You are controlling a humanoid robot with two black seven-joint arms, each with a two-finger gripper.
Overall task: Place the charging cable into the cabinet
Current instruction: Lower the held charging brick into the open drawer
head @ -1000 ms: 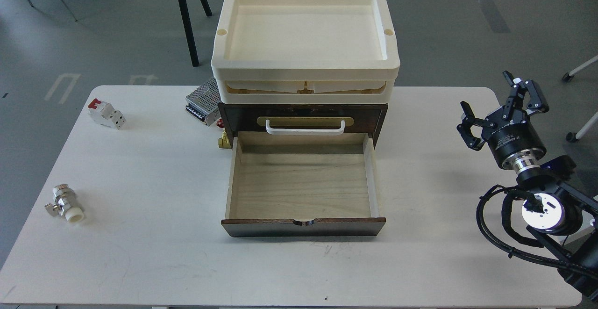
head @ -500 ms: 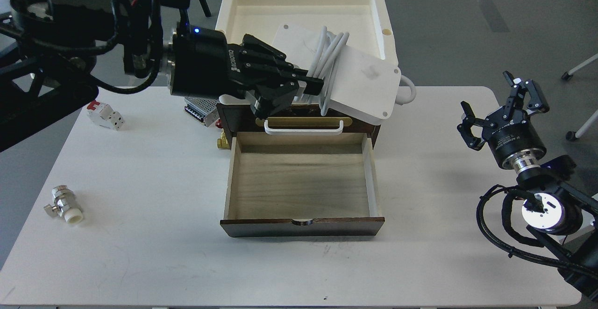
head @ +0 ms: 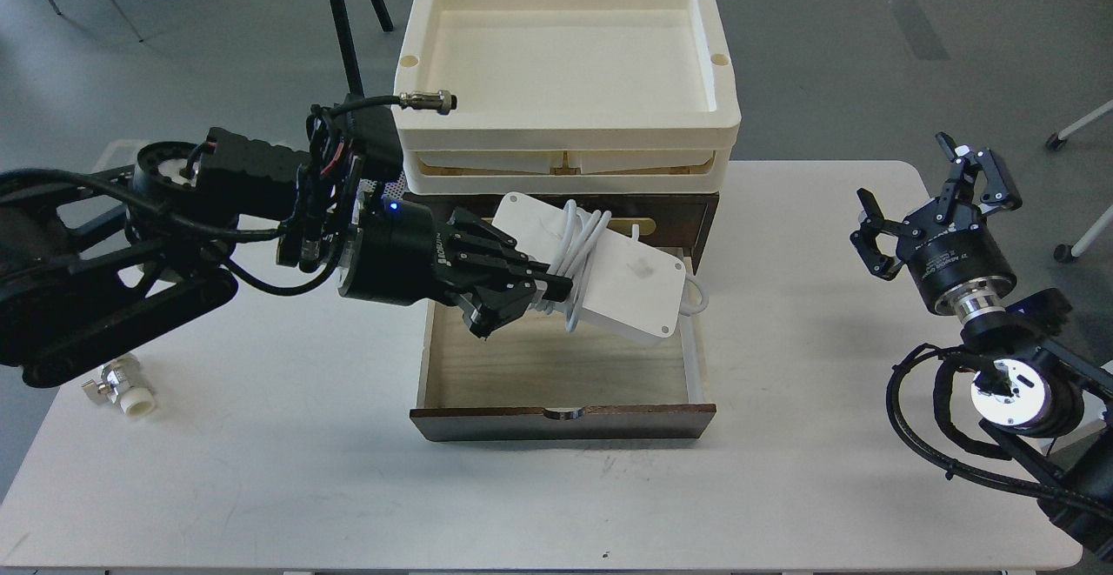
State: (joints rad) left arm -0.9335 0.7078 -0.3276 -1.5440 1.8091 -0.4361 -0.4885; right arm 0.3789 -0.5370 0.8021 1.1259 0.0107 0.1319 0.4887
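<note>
The charging cable (head: 628,284), a flat white charger block with white cord wound round its middle, hangs tilted over the open drawer (head: 556,373) of the dark brown cabinet (head: 706,218). My left gripper (head: 543,292) is shut on the wound cord at the block's left side and holds it well above the light wood drawer interior. The block hides most of the cabinet's white handle. My right gripper (head: 935,197) is open and empty at the table's right edge, well away from the cabinet.
Two stacked cream plastic trays (head: 565,136) sit on top of the cabinet. A metal valve fitting (head: 122,388) lies at the table's left, partly under my left arm. The drawer front (head: 563,423) juts toward the table's front.
My left arm, absent a second ago, came in holding the charging cable high by the trays, and has since lowered it down and toward me over the open drawer. The right arm has not moved.
</note>
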